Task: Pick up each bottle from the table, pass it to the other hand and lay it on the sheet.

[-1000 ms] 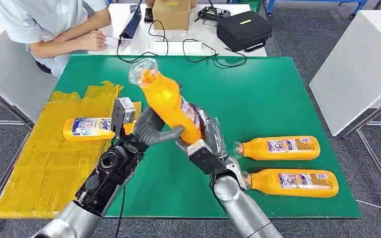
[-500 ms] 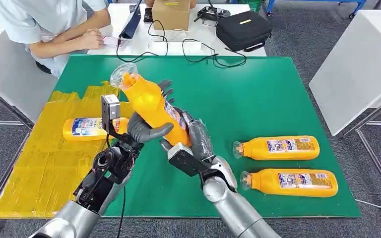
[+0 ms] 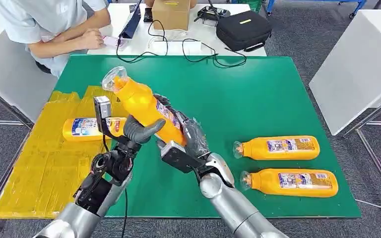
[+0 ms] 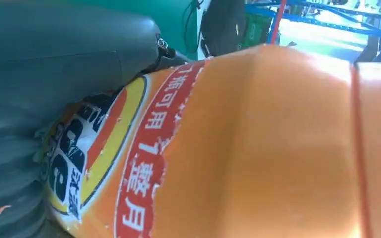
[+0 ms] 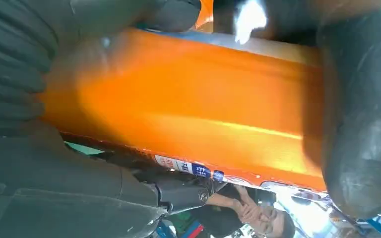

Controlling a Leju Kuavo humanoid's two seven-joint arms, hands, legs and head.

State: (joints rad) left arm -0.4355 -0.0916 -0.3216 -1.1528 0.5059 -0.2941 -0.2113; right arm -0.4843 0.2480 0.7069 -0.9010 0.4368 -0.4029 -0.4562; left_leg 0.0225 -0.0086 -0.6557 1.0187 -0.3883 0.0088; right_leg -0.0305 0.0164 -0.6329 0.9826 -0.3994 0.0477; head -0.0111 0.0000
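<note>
1. The left hand (image 3: 138, 130) wraps its thick grey thumb across the front of the raised orange bottle (image 3: 146, 108) and grips it at mid-body; in the left wrist view the bottle's label side (image 4: 238, 148) lies tight against the grey thumb (image 4: 69, 59).
2. The right hand (image 3: 191, 138) holds the same bottle from the other side at its lower end, its dark fingers against the labelled face; the right wrist view has the orange body (image 5: 178, 104) clamped between the ribbed cover and a dark finger (image 5: 362, 124).
3. The held bottle is in the air above the green table (image 3: 258, 94), tilted with its clear cap pointing up and toward the robot's left, over the boundary between the green surface and the yellow sheet (image 3: 39, 163).
4. One bottle (image 3: 90, 128) lies on its side on the yellow sheet, just behind the left wrist.
5. Two more bottles lie on their sides on the green table to the right, parallel and close together: the farther one (image 3: 278, 148) and the nearer one (image 3: 290, 182), caps pointing toward the hands.
6. Beyond the green table a person (image 3: 54, 25) sits at a white table carrying a black case (image 3: 244, 29), a cardboard box (image 3: 171, 14) and cables.
</note>
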